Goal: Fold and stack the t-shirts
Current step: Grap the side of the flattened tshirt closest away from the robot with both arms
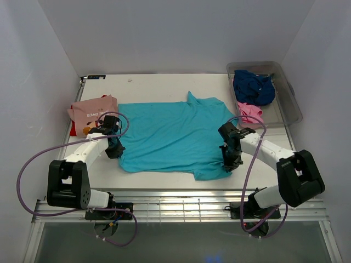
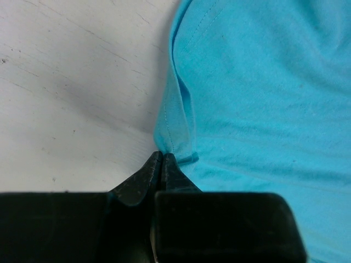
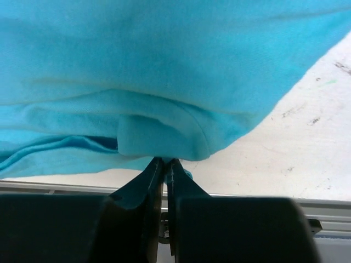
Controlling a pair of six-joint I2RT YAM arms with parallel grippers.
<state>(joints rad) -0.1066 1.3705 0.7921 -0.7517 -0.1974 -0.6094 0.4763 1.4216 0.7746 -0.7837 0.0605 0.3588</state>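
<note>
The left tool (image 2: pixel 163 158) is pinched together on the near left edge of the turquoise t-shirt (image 1: pixel 170 134). The right tool (image 3: pixel 165 161) is clamped on its near right edge. The shirt lies flat on the surface (image 1: pixel 153 85), long axis running left to right. At the far right, the tub (image 1: pixel 292 101) holds a navy t-shirt (image 1: pixel 253 86) and a pink t-shirt (image 1: pixel 251 112).

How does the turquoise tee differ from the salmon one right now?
The turquoise tee lies spread out mid-table; the salmon tee looks folded small at the left edge. The turquoise tee is plain; the salmon tee bears white lettering. The left gripper and right gripper pinch the turquoise tee's edges; no gripper holds the salmon tee. Both rest on the table.
</note>
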